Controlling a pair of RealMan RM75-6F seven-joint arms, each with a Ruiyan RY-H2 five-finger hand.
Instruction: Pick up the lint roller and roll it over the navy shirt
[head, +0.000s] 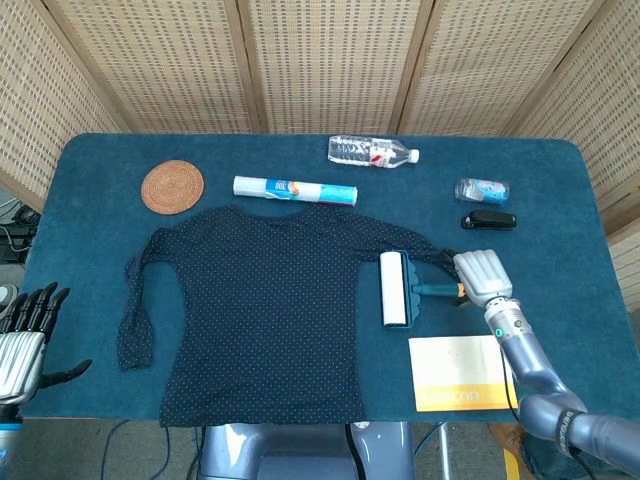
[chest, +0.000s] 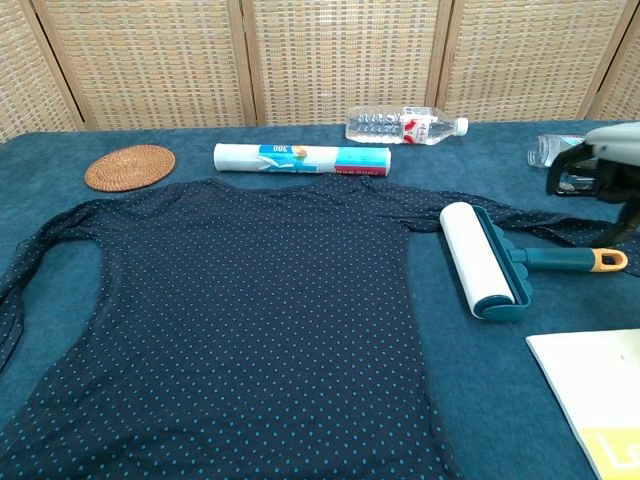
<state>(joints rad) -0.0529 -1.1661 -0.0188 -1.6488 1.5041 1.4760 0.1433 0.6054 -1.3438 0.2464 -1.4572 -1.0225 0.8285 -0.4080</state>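
lint roller (head: 396, 289) lay on navy shirt (head: 260, 300)'s sleeve edge | our right hand (head: 482, 274) hovered over its handle, fingers apart, holding nothing | looked light and rigid, we'd grab the teal handle

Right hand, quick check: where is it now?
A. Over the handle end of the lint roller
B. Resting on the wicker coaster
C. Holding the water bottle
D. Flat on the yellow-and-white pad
A. The right hand is above the orange-tipped handle of the lint roller, fingers pointing down at it and not yet closed on it; the roller lies on the shirt sleeve.
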